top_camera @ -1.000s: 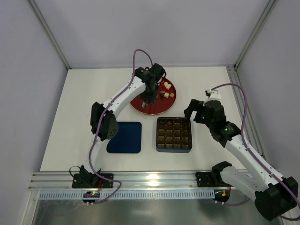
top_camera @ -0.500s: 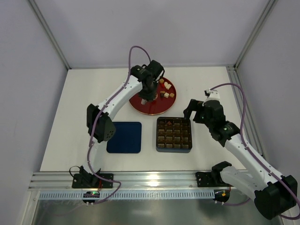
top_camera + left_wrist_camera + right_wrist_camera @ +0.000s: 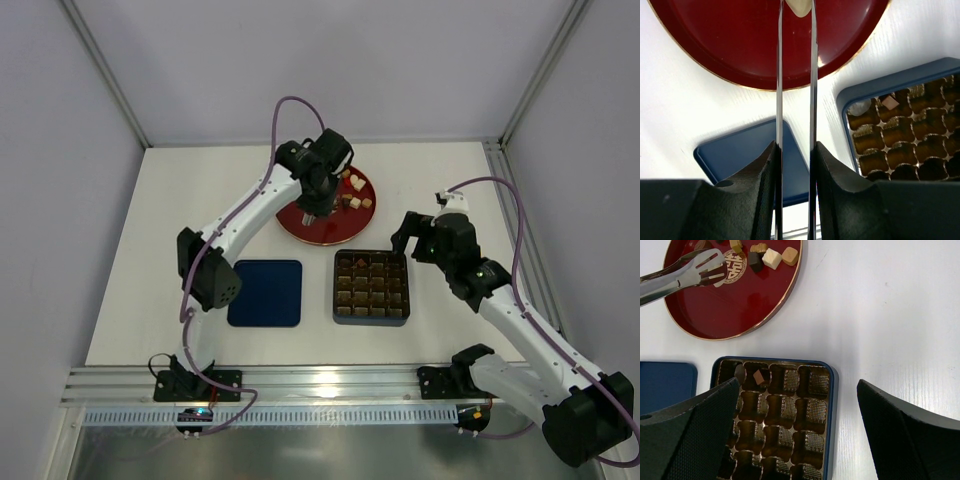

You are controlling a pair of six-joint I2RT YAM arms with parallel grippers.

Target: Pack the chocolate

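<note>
My left gripper is shut on a pair of metal tongs, over the red plate. A cream-white chocolate sits between the tong tips; whether it is lifted I cannot tell. Several tan, dark and cream chocolates lie at the plate's far side, also in the top view. The brown grid tray holds a round piece and a tan square piece in its far-left compartments. My right gripper is open and empty above the tray's far right part.
The navy blue lid lies flat left of the tray. The plate stands just behind the tray and lid. White side walls and a metal frame bound the table; an aluminium rail runs along the near edge.
The left arm's elbow has swung left and its gripper with the tongs has shifted slightly left over the plate. The right arm has not moved.
</note>
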